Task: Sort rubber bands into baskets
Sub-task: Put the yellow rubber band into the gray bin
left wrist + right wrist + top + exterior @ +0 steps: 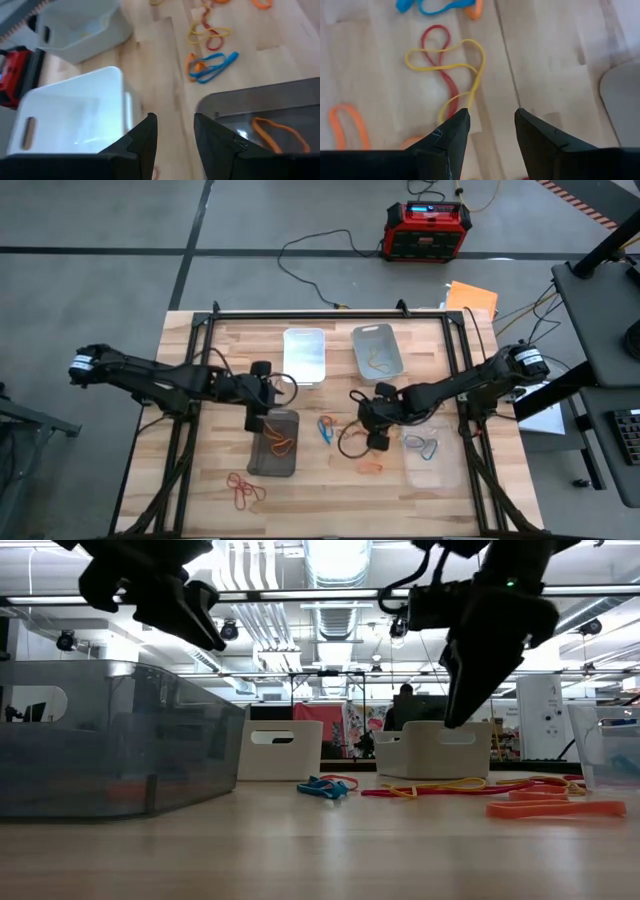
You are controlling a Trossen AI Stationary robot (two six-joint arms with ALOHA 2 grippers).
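The right claw (491, 131) hangs above the middle of the counter (200, 490) with its two fingers apart and nothing between them. Right under it lie a yellow rubber band (451, 67) and a red rubber band (441, 62), tangled across each other. Both stretch long and thin, running away from the fingers. The yellow one ends just in front of one fingertip, so a short drop should reach it. The hard part will be lifting one band and not the other.

The left claw (173, 131) moves above the far end of the dark basket (273, 448), fingers apart and empty. An orange rubber band (275, 134) already lies inside.

The right arm is nearer the tangle. The clear basket (432, 455) sits just right of it, and the grey basket (377, 352) is farther back. There is bare wood between the tangle and the grey basket.
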